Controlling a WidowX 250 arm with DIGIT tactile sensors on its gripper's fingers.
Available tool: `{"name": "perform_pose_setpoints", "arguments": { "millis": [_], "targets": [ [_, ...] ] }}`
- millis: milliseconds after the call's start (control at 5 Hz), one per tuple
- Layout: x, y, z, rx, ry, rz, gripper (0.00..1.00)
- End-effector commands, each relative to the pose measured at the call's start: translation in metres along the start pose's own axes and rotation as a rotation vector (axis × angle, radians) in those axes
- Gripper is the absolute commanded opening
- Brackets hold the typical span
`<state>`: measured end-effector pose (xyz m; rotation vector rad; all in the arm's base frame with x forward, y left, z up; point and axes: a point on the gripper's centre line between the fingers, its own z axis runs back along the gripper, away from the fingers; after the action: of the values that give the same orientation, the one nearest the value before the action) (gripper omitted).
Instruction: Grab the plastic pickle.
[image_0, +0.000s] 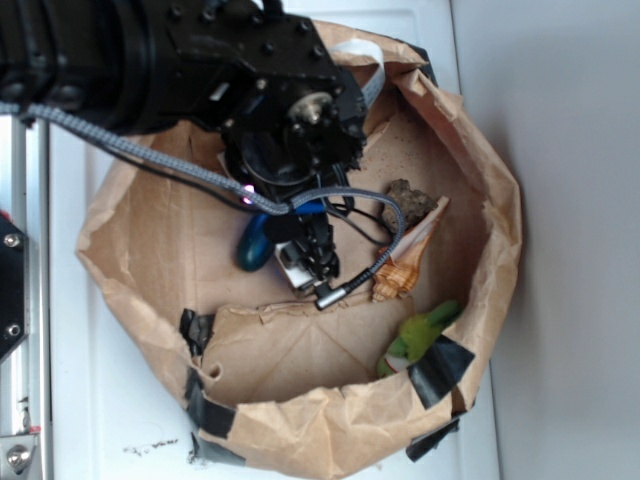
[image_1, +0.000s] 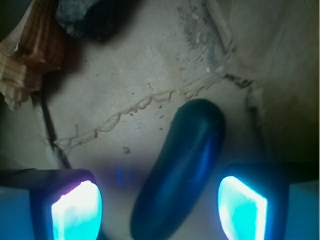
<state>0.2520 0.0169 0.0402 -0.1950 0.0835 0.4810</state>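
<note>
Paper bag (image_0: 140, 230) floor: plastic pickle (image_1: 180, 170) lies clear, seashell (image_1: 30, 55) and rock (image_1: 87, 17) apart.

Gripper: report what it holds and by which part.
Nothing is held. The gripper is open, with the plastic pickle lying on the paper between its fingers, apparently untouched by either.

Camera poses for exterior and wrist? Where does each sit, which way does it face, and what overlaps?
Exterior: overhead, facing down into the paper bag; shows the black arm and claw over the plastic pickle.
Wrist: on the claw, facing down at the bag floor; both lit fingertips flank the pickle, apart.
Shared: pickle, seashell, dark rock.
</note>
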Motion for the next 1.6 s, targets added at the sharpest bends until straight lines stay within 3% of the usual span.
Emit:
{"name": "perform_pose_setpoints", "arguments": {
  "millis": [0, 200, 600, 800, 1000, 1200, 1400],
  "targets": [
    [0.026, -0.024, -0.011, 0.05, -0.065, 0.059, 1.0],
    [0.031, -0.022, -0.015, 0.057, -0.089, 0.064, 0.0],
    [0.03, -0.016, -0.016, 0.08, -0.127, 0.038, 0.0],
    [0.03, -0.02, -0.006, 0.13, -0.162, -0.052, 0.0],
    [0.033, -0.016, 0.016, 0.119, -0.132, -0.164, 0.0],
    [0.035, -0.002, 0.051, 0.032, -0.065, -0.272, 0.0],
    [0.028, -0.009, 0.071, 0.149, -0.133, -0.512, 0.0]
  ]
}}
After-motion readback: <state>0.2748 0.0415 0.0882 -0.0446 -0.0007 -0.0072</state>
